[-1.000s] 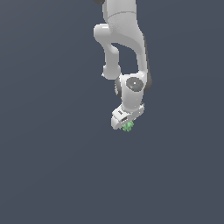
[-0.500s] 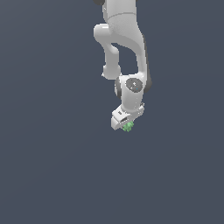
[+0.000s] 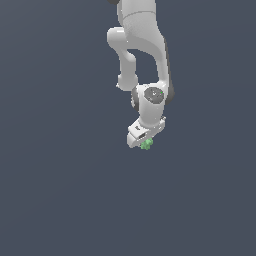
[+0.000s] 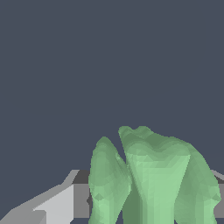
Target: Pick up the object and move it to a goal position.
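Exterior view: I see the white Panda arm (image 3: 145, 45) reaching down from the upper edge of the frame against a plain dark grey-blue backdrop. Its wrist joint, a rounded housing with a dark circular cap, sits directly above the gripper (image 3: 142, 142). The gripper is tilted, with its body slanting down toward the exterior view's left. The object (image 3: 146, 144), a small light-green knobbly blob, sits at the lower tip of the gripper, touching it and protruding just below and toward the exterior view's right of the white hand. It is far smaller than the gripper. No shadow or contact mark shows beneath the object, so I cannot tell from this view whether it rests on a surface or hangs free.

Wrist view: I see the object (image 4: 153, 179) very close to the camera, as two or three rounded green lobes with faceted surfaces. One finger (image 4: 52, 205), pale grey and white with a darker inner face, lies just beside the object, and its inner face meets the nearest lobe. A sliver of grey shows on the opposite side of the object, at the frame edge. I read the jaws as closed against the object, holding it between them, though the far contact is mostly hidden by the blob itself.
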You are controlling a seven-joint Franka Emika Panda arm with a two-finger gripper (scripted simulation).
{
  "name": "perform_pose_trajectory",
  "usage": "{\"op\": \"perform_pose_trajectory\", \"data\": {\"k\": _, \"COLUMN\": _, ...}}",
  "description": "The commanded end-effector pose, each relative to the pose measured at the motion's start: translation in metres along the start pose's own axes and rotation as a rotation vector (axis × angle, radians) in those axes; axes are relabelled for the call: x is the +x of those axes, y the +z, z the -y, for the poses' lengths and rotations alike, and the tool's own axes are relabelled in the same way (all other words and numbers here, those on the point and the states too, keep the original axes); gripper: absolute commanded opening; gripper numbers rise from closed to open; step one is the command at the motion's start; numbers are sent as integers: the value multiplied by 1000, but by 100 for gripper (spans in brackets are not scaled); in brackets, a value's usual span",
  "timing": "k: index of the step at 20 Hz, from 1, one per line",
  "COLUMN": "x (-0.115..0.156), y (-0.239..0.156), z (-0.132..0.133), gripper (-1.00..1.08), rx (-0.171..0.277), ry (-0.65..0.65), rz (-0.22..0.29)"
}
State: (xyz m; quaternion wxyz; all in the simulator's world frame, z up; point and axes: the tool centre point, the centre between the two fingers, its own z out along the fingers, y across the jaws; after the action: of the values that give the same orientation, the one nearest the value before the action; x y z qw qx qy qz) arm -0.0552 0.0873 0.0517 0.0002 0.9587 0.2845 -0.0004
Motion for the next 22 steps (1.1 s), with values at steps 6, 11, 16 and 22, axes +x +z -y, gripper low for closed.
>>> {"op": "perform_pose_trajectory", "data": {"k": 6, "x": 9, "y": -39, "z": -5, "gripper": -100, "rx": 0, "ry": 0, "rz": -1}}
{"op": "perform_pose_trajectory", "data": {"k": 11, "x": 19, "y": -80, "z": -9, "gripper": -100, "rx": 1, "ry": -1, "rz": -1}}
{"op": "perform_pose_trajectory", "data": {"k": 16, "x": 31, "y": -131, "z": -16, "gripper": -100, "rx": 1, "ry": -2, "rz": -2}}
{"op": "perform_pose_trajectory", "data": {"k": 22, "x": 45, "y": -192, "z": -23, "gripper": -100, "rx": 2, "ry": -2, "rz": -2}}
